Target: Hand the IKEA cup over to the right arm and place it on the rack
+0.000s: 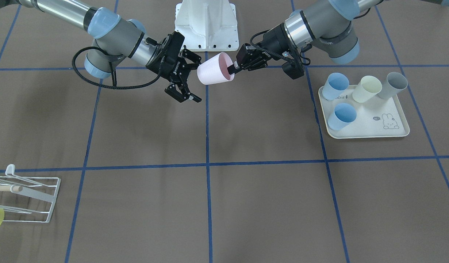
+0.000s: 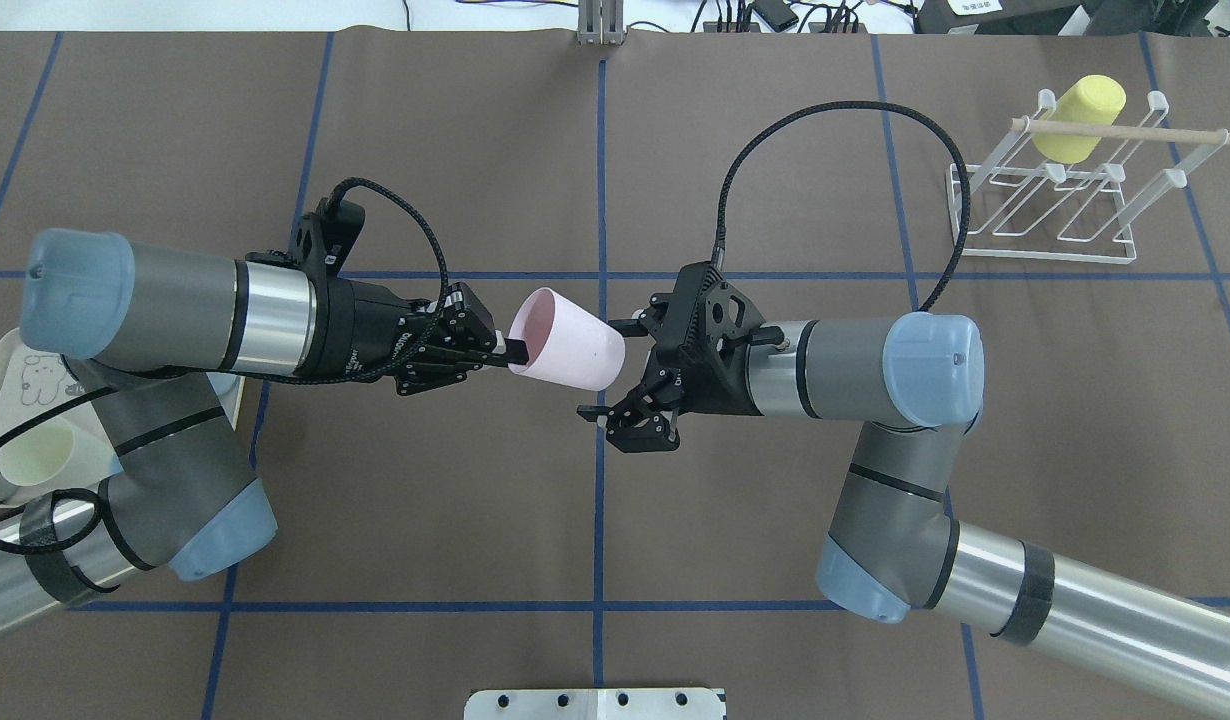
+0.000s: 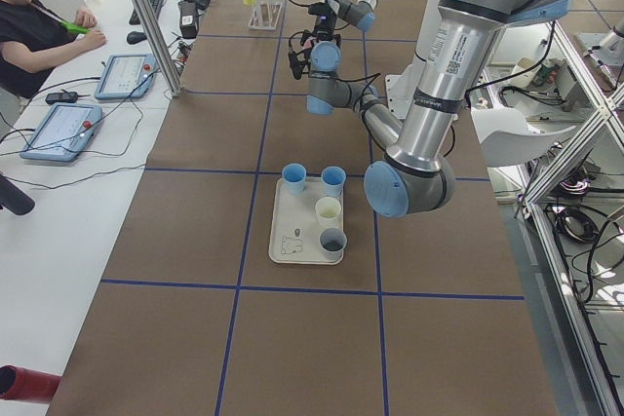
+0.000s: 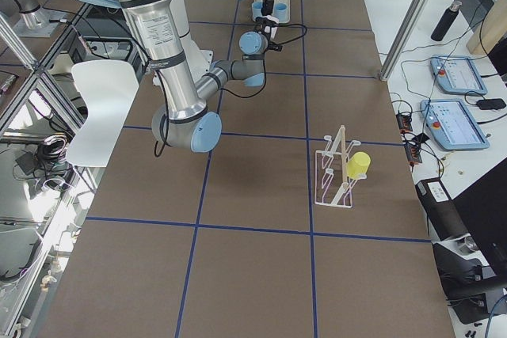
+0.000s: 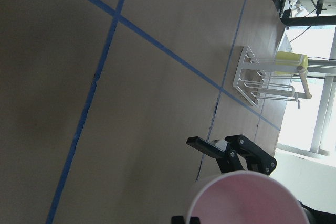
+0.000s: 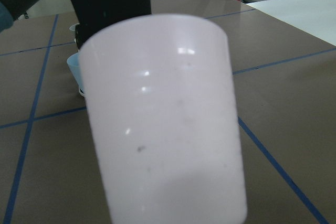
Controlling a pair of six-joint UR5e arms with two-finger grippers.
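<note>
Left gripper (image 2: 505, 352) pinching rim of pink cup (image 2: 565, 352), holding it sideways in air over table (image 2: 775, 500) middle. Right gripper (image 2: 613, 367) standing wide open at cup bottom, gripping nothing. Risk: left letting go early, cup falling. Rack (image 2: 1045, 255) waiting well apart; yellow cup (image 2: 1078, 118) occupying one prong.

Bright even light, soft shadows.
</note>
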